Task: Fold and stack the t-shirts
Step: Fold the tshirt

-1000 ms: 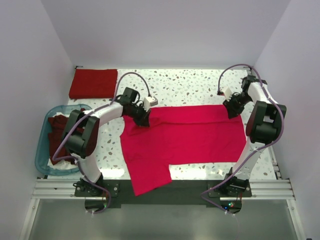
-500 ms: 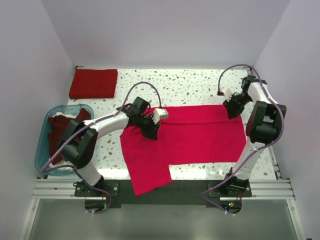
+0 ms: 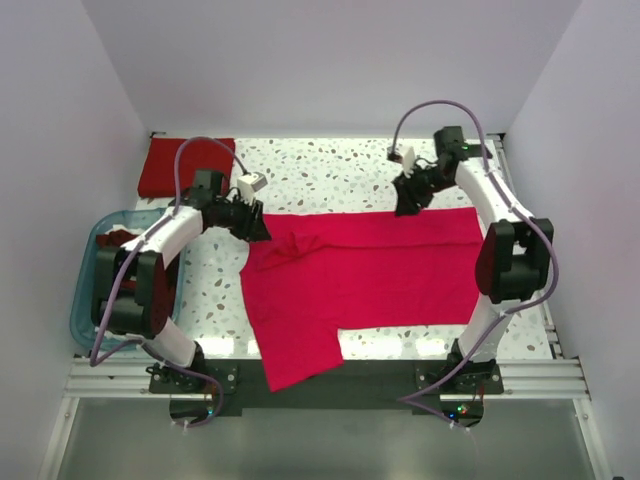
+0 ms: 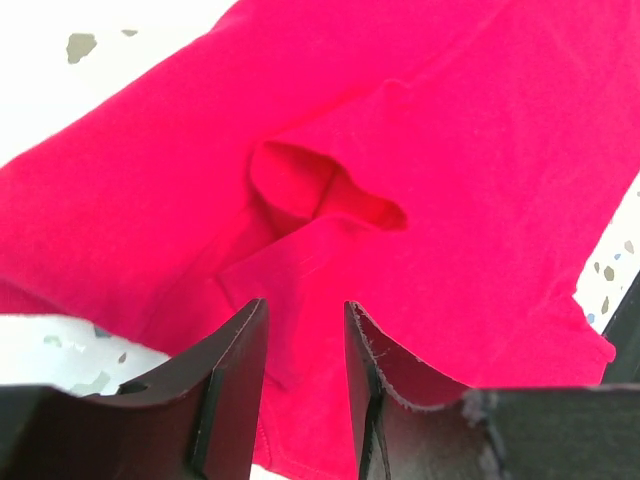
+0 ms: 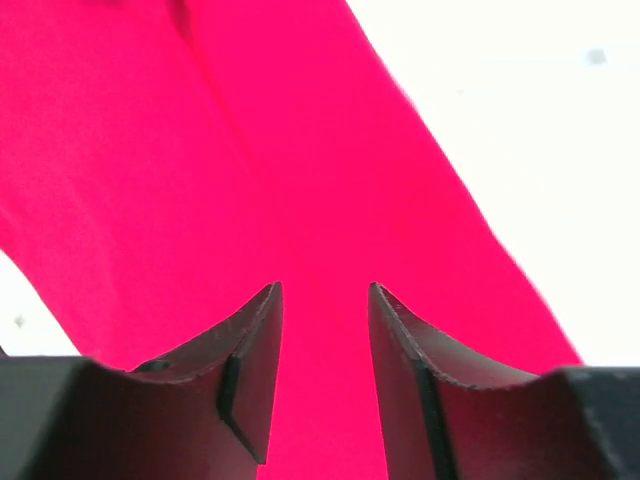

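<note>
T-shirt [image 3: 400, 270] lies spread beneath left claw [image 4: 305, 310] and right claw [image 5: 325, 295].

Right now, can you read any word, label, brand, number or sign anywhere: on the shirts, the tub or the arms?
None readable.
The spread crimson t-shirt is plain in all three views, with no print or tag showing.
The folded red t-shirt and the blue tub show no lettering.
Any marking on the left arm or right arm is too small to tell.
</note>
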